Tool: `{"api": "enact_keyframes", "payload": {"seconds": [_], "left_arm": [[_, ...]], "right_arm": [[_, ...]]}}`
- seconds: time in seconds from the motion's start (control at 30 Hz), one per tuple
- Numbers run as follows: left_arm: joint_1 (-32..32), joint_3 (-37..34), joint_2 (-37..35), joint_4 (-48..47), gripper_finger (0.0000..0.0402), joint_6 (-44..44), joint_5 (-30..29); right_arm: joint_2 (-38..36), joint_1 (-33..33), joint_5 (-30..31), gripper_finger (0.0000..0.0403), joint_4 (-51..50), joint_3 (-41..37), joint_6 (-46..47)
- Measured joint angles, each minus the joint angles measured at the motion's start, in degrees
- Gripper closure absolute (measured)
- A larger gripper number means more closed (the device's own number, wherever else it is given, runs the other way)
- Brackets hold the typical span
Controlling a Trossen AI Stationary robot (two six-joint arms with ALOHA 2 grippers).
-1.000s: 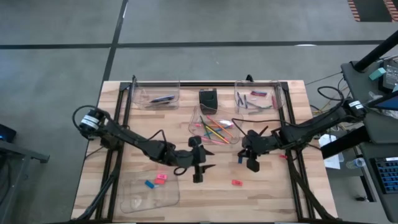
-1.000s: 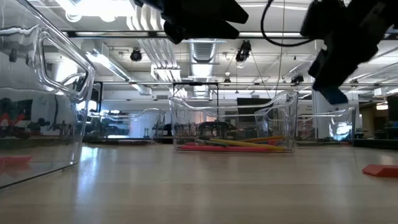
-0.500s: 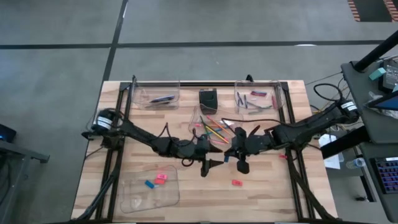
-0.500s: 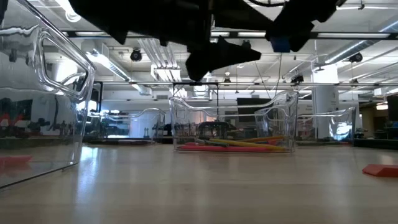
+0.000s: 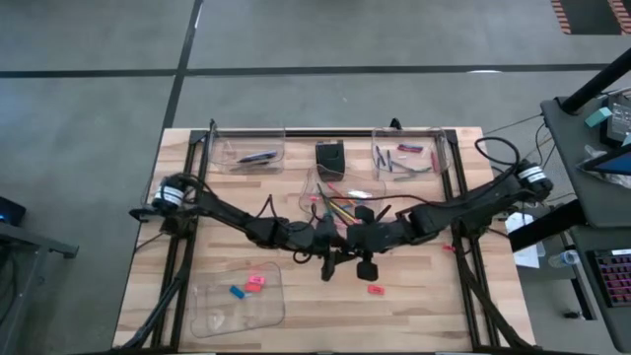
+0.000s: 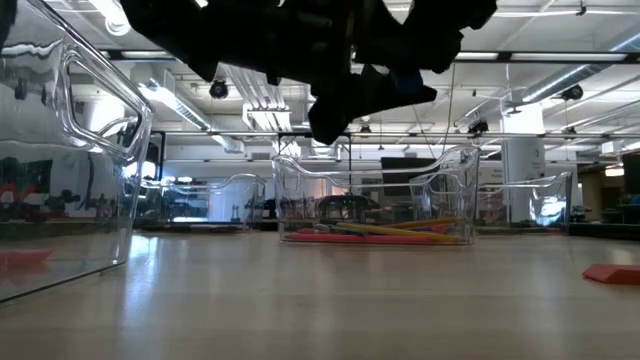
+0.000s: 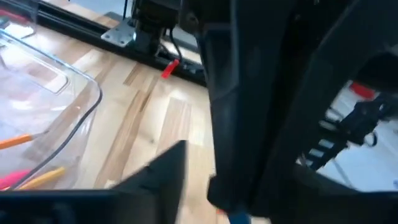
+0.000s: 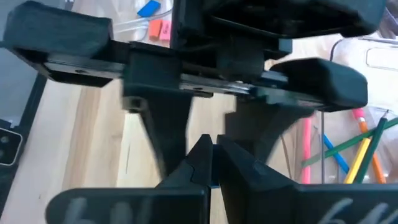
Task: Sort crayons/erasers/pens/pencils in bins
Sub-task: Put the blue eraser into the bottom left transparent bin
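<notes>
We've got four clear bins on the table. At twelve o'clock of centre sits the middle bin point(image 5: 335, 200), holding the pencils point(image 5: 340, 209), a bright tangle of orange, yellow, green and pink. Up at eleven o'clock the far-left bin point(image 5: 248, 153) carries a single dark pen point(image 5: 258, 156). At one o'clock the far-right bin point(image 5: 405, 156) has the crayons point(image 5: 399, 163), short dark and red sticks. Down at seven o'clock the near bin point(image 5: 237, 304) has a blue eraser point(image 5: 237, 292) and two pink erasers point(image 5: 255, 283) by its far edge. A small black box point(image 5: 330, 158) stands between the two far bins. Both arms meet at the table's centre, just in front of the pencil bin: the left gripper point(image 5: 331, 258) has its fingers spread, and the right gripper point(image 5: 367, 264) is pressed together right beside it, the two nearly touching. A loose red eraser point(image 5: 375, 289) lies at five o'clock, just beyond the right gripper.
</notes>
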Motion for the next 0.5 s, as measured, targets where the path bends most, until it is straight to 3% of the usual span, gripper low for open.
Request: {"api": "enact_keyframes", "payload": {"seconds": [0.13,0.17,0.37,0.5], "left_arm": [[-0.02,-0.04,-1.20,-3.76,0.0365,2.43,0.66],[-0.04,-0.04,-1.30,-3.76,0.0382,2.65,1.13],[-0.07,-0.05,-1.54,-3.55,0.0396,3.09,3.04],[0.01,-0.14,-2.06,-4.74,0.0398,4.18,3.15]], "right_arm": [[0.98,-0.02,0.34,0.0394,-1.36,1.99,-0.32],[1.05,-0.02,0.14,0.0394,-1.52,2.41,-0.54],[0.83,-0.01,-1.01,0.0386,-2.64,3.77,1.05],[-0.02,-0.06,-3.50,0.0351,-5.41,6.02,1.41]]}}
